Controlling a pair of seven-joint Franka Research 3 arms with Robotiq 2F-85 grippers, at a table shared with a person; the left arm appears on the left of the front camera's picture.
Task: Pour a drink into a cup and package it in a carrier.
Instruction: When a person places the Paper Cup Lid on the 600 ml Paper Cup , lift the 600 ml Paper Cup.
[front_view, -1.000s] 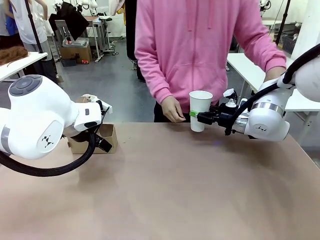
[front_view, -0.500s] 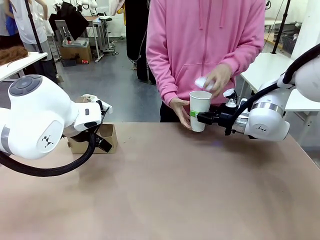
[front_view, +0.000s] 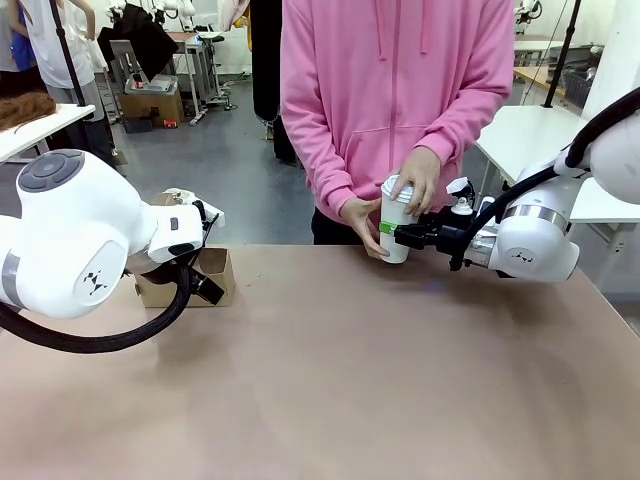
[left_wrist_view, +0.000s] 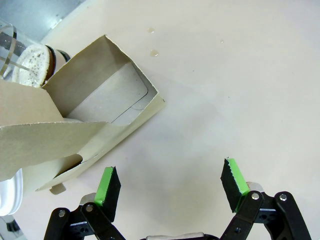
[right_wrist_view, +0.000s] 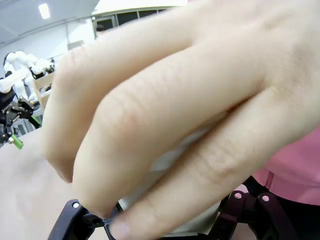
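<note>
Matt cardboard carrier (left_wrist_view: 92, 80), seemingly paper cup (front_view: 396, 250)

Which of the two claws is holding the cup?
The right claw, shut on the white cup; the left claw hangs open and empty beside the cardboard carrier.

Over on the table (front_view: 330, 390), the cup (front_view: 397, 240) sits at the far edge, right of the middle, with the right gripper (front_view: 391, 229) reaching in from the right and clamped on its side. The person stands just behind it; one hand (front_view: 418, 178) lies on top of the cup, the other hand (front_view: 357, 217) against its left side. Far to the left, the carrier (front_view: 205, 280) rests on the table, partly behind the left arm (front_view: 80, 240). The left gripper (left_wrist_view: 170, 185) hangs spread wide above bare table, just beside the carrier, nothing between its jaws.
</note>
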